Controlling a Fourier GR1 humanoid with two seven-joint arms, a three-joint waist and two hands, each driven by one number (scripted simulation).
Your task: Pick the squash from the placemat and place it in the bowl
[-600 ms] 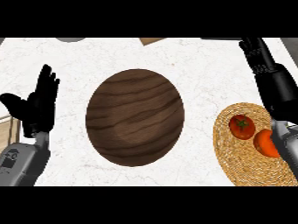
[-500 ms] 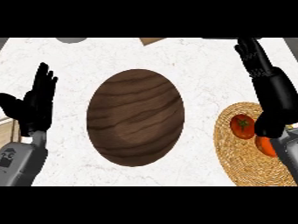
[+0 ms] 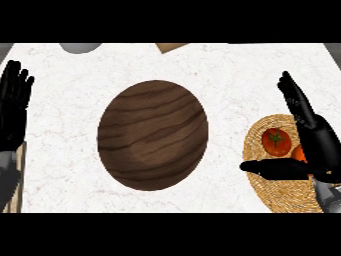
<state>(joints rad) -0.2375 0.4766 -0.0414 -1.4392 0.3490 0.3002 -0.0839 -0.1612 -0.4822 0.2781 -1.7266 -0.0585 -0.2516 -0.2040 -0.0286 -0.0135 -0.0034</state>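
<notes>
Orange squash (image 3: 277,141) lies on the woven placemat (image 3: 276,187), under the right hand (image 3: 317,145), whose fingers are straight and thumb spread. It may roll sideways; contact seems unclear.

bowl (image 3: 152,135) – 1 | placemat (image 3: 287,192) – 1 | tomato – 1 | squash (image 3: 275,141) – 1, partly hidden | robot hand – 2: left (image 3: 7,112), right (image 3: 313,145)

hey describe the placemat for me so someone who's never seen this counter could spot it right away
Start from the big dark wooden bowl in the middle of the white marble counter. Look to its right, under the right hand: the placemat is the round, flat, straw-coloured woven disc there. Nothing else is woven, and it carries reddish-orange produce.
</notes>
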